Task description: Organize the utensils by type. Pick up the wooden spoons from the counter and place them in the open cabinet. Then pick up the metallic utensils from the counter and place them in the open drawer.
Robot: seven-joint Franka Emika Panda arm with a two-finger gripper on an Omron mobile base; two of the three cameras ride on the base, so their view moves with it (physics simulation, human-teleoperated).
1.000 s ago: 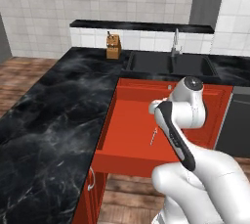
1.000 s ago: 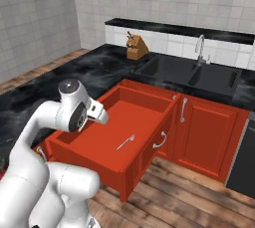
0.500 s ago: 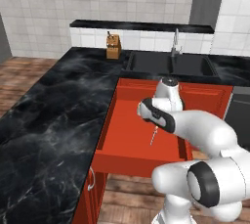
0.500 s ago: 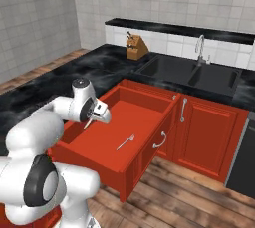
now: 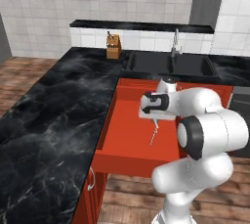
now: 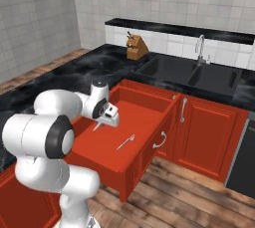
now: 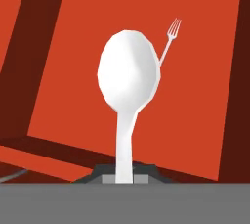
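Swung leftward over the drawer [image 5: 128, 157], the spoon [image 7: 128, 78] is carried.
Jaws are clamped on its thin, stiff, slippery handle; a fork [image 6: 125, 142] lies below.

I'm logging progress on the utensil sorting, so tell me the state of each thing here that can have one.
drawer: pulled open
spoon: held by its handle over the drawer
fork: lying flat inside the drawer
fingers: shut on the spoon handle
cabinet door under the sink: closed
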